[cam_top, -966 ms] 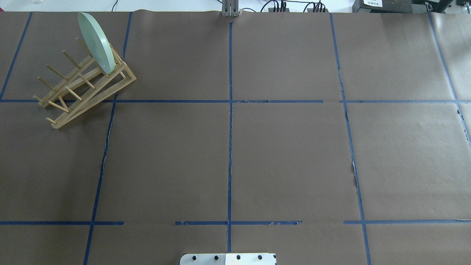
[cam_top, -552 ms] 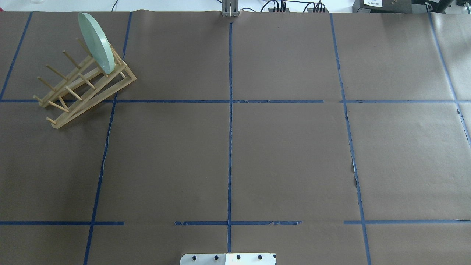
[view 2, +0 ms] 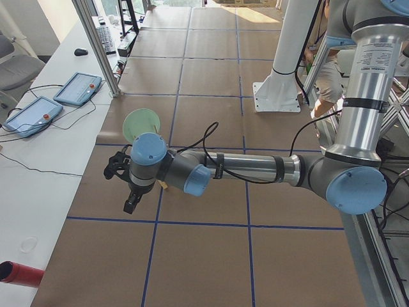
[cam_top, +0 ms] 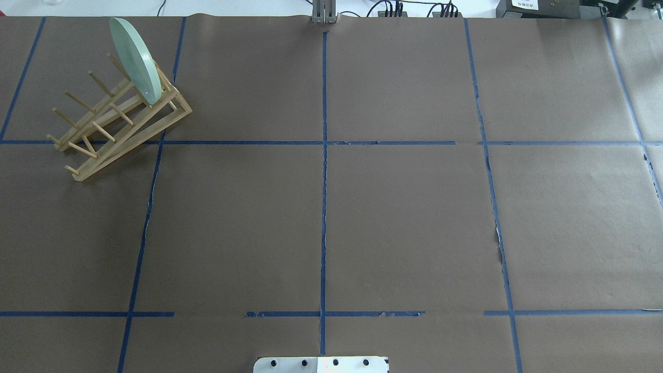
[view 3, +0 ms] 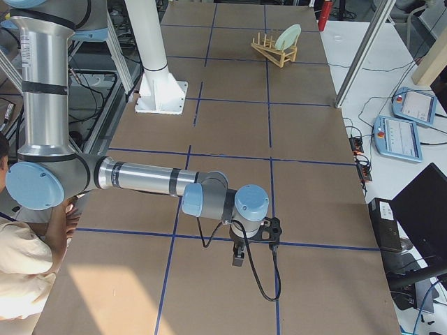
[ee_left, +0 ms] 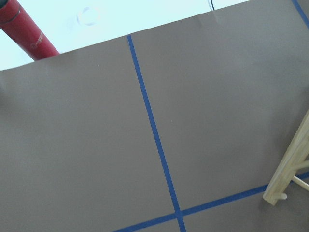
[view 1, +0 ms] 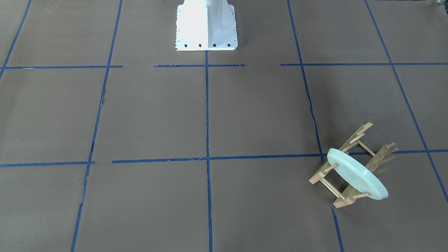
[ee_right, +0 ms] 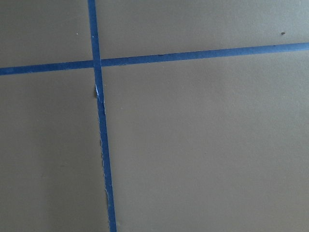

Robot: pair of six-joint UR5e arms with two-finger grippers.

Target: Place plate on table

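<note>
Brown taped table [cam_top: 404, 217], far-left corner: plate [cam_top: 135, 59] standing on edge in wooden rack [cam_top: 173, 106], near left gripper [view 2: 130, 203] (nearer arm); right gripper [view 3: 237, 258] well apart; both jaws open.

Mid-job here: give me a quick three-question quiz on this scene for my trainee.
1. True or false: the plate lies flat on the table.
2. Where is the plate? A) standing on edge at one end of the wooden rack; B) in the rack's middle slot; C) flat beside the rack.
3. Fill in: the rack stands on the robot's ___ side.
Key: 1 false; 2 A; 3 left.
</note>
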